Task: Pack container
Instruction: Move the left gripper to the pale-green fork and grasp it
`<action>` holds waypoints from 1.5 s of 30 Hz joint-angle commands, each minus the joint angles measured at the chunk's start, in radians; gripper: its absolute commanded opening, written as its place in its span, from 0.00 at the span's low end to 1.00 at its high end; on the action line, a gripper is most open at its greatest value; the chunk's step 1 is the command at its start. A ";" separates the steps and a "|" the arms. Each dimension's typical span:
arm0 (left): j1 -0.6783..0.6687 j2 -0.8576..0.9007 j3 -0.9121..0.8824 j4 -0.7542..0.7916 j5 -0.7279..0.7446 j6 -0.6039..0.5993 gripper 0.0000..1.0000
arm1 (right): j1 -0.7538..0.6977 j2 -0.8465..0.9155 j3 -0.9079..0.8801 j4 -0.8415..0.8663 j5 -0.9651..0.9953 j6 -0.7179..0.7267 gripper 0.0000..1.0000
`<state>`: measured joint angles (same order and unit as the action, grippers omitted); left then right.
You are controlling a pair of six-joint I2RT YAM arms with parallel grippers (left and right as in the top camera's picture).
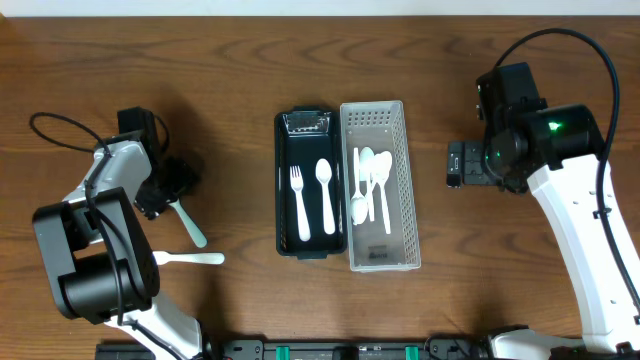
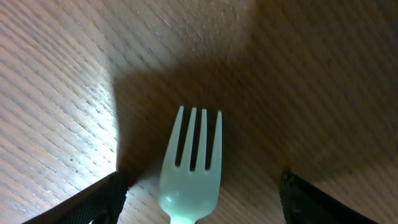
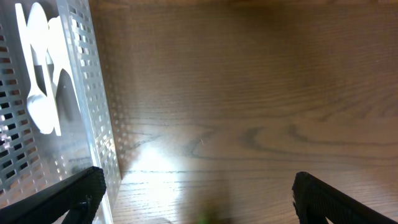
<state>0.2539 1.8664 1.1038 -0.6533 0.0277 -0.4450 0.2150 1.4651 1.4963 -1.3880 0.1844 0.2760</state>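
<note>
The left gripper (image 2: 200, 196), fingers apart, straddles the pale green fork (image 2: 189, 177) near the left edge. I think it should close low, centred on the neck. The right gripper (image 3: 196, 199) is apart too, and empty.

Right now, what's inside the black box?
The black box holds a white fork and a white spoon, side by side. Its shiny top end I cannot make out.
</note>
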 commanded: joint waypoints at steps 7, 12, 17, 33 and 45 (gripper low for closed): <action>0.005 0.047 -0.007 -0.026 -0.009 0.006 0.77 | -0.006 -0.001 -0.002 0.000 0.014 -0.016 0.99; 0.005 0.047 -0.007 -0.042 -0.009 0.005 0.61 | -0.006 -0.001 -0.002 0.000 0.014 -0.016 0.99; 0.005 0.047 -0.007 -0.046 -0.009 0.006 0.46 | -0.006 -0.001 -0.002 0.000 0.014 -0.020 0.99; 0.005 0.047 -0.007 -0.042 -0.010 0.006 0.32 | -0.006 -0.001 -0.002 0.000 0.014 -0.020 0.99; 0.005 0.047 -0.007 -0.003 -0.013 0.007 0.44 | -0.006 -0.001 -0.002 0.000 0.014 -0.020 0.99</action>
<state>0.2539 1.8702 1.1076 -0.6659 0.0448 -0.4438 0.2150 1.4651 1.4963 -1.3876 0.1844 0.2726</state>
